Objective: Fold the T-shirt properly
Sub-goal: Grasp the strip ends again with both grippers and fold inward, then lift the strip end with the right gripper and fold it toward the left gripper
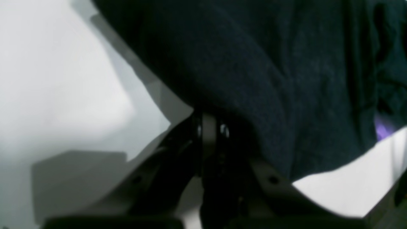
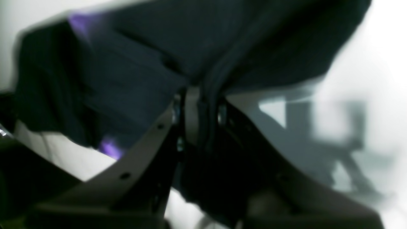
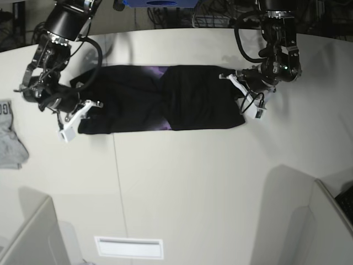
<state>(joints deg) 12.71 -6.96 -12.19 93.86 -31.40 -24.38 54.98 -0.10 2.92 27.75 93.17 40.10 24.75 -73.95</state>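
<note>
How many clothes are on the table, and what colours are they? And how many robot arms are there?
Black T-shirt: 1
Light grey garment: 1
Robot arms: 2, the left tool and the right tool, each at one end of the T-shirt
Total: 2 clothes and 2 arms, 4 things on or over the table

lab: two robot arms over white table (image 3: 193,182), cable tangle (image 3: 215,16) behind.

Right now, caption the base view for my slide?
Both pincers, left and right, grip opposite ends of the black T-shirt on the table.
</note>
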